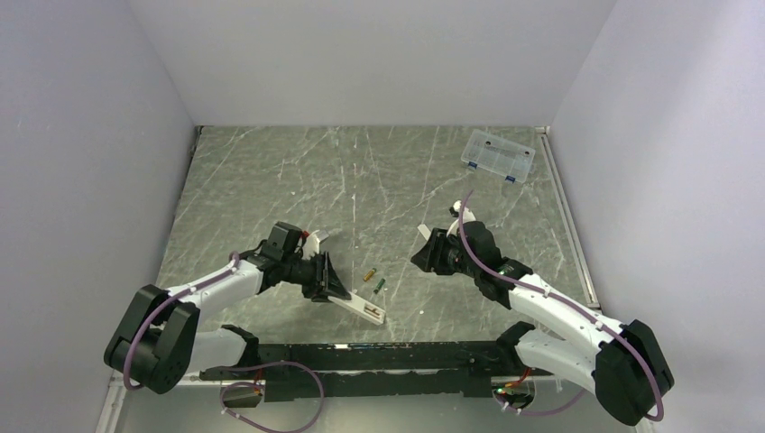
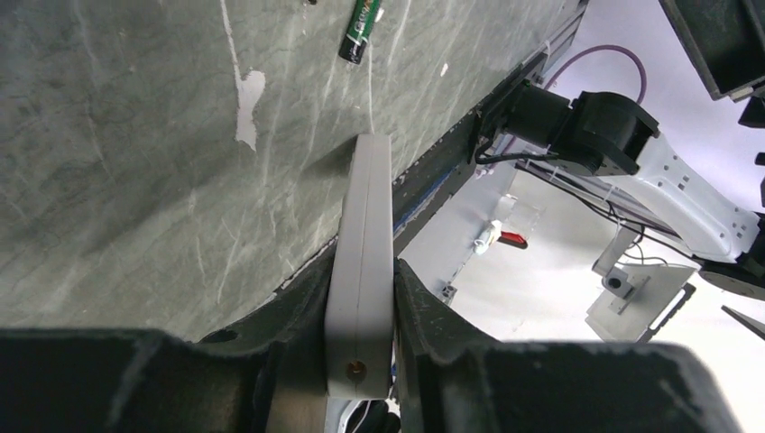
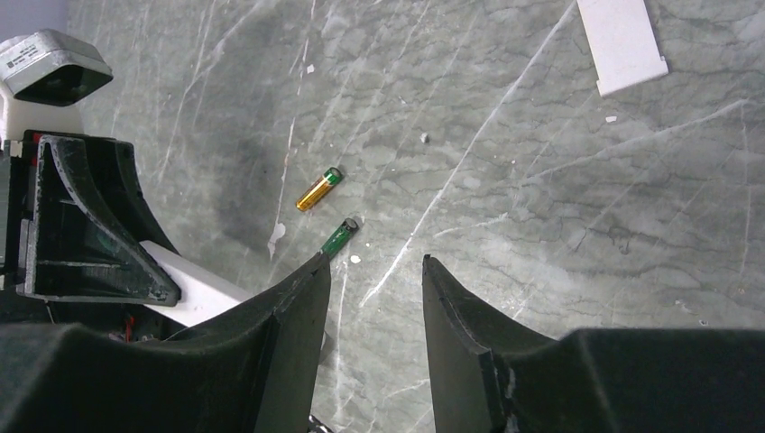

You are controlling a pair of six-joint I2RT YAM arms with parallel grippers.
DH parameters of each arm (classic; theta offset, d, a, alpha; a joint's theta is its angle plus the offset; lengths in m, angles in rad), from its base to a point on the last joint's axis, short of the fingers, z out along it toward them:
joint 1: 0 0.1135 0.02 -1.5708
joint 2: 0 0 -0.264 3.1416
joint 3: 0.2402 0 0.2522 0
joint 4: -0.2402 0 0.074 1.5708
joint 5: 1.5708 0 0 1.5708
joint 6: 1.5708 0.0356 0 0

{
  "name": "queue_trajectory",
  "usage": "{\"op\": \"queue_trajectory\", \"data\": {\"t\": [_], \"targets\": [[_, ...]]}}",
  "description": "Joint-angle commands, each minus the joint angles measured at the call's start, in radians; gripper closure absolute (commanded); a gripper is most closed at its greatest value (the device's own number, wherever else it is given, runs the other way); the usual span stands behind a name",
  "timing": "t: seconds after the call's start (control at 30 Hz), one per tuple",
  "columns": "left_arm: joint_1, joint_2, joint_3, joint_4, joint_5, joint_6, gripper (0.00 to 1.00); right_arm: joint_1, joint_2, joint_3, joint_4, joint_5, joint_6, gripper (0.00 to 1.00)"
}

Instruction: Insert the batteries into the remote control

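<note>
My left gripper (image 1: 327,287) is shut on one end of the white remote control (image 1: 364,307). The remote slants down so that its far end is at the table near the front edge. In the left wrist view the remote (image 2: 361,262) sits edge-on between the jaws. The gold battery (image 1: 369,273) and the dark green battery (image 1: 380,287) lie loose on the table just beyond the remote. My right gripper (image 1: 422,254) is open and empty above the table, right of the batteries. In the right wrist view the green battery (image 3: 340,236) lies at its left fingertip and the gold battery (image 3: 319,188) just beyond.
A small flat white cover piece (image 3: 622,41) lies on the table behind my right gripper. A clear compartment box (image 1: 497,156) stands at the back right. The black rail (image 1: 379,356) runs along the table's front edge, close to the remote's far end.
</note>
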Motion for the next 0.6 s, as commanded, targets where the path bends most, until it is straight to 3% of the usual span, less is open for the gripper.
{"op": "queue_trajectory", "data": {"t": [0.0, 0.2, 0.57], "targets": [[-0.004, 0.001, -0.011, 0.003, -0.040, 0.028, 0.64, 0.006, -0.003, 0.036, 0.026, 0.024, -0.001, 0.55], [-0.004, -0.031, -0.015, -0.042, -0.099, 0.028, 0.48, 0.006, 0.000, 0.038, 0.019, 0.029, -0.009, 0.54], [-0.004, -0.033, -0.019, -0.081, -0.148, 0.027, 0.39, 0.006, -0.006, 0.031, 0.013, 0.027, -0.019, 0.54]]}}
